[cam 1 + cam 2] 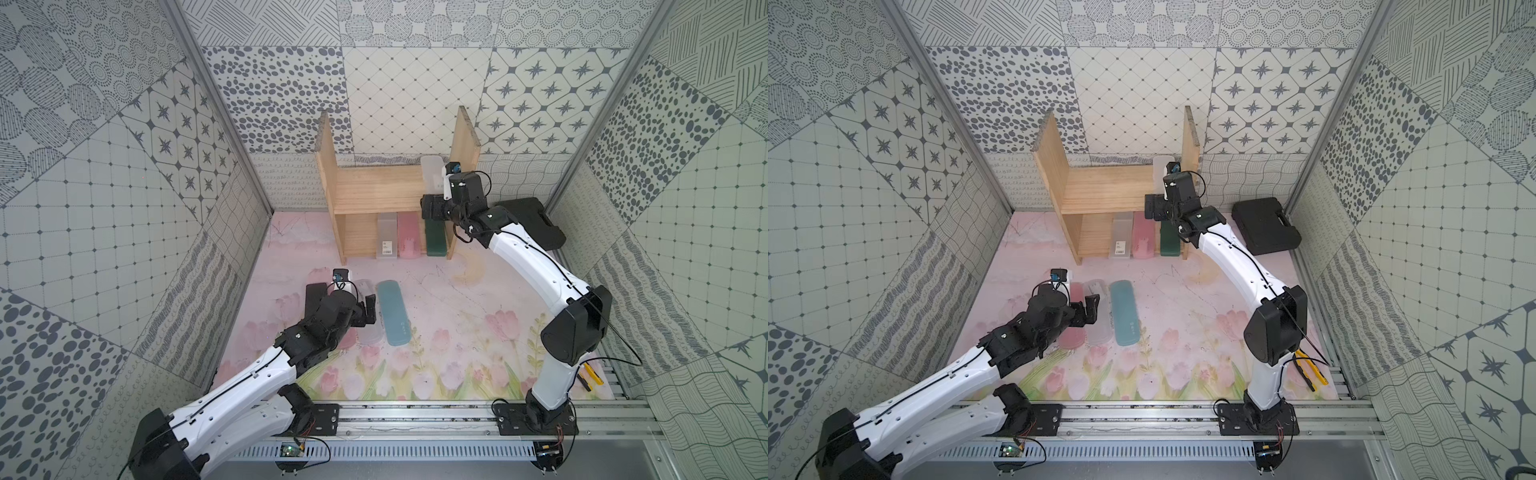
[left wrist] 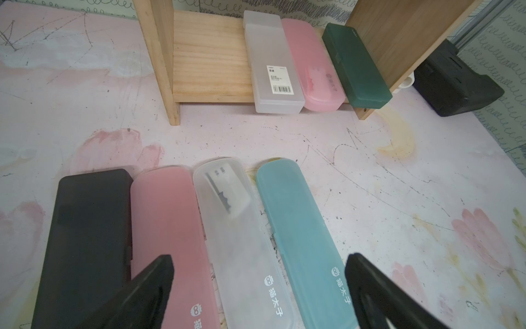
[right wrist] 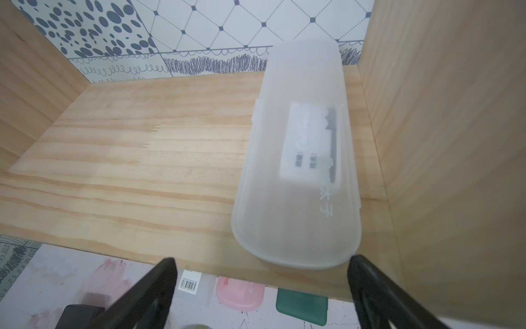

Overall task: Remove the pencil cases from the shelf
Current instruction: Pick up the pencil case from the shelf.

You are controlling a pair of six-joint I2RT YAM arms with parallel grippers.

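Four to clear from the shelf (image 1: pixel 374 187): a frosted clear case (image 3: pixel 296 176) lying lengthwise on the upper board, close beside the right side panel, plus a labelled frosted case (image 2: pixel 273 65), a pink case (image 2: pixel 310 62) and a dark green case (image 2: pixel 355 62) side by side on the lower board, ends poking past its front edge (handy for pinching, I judge). My right tool (image 3: pixel 260 265) gapes empty, squared to the upper case's rounded end. My left tool (image 2: pixel 259 265), spread and holding nothing, hangs over the row of four cases (image 2: pixel 296 228) parked parallel on the counter (image 2: pixel 370 176) to save room.
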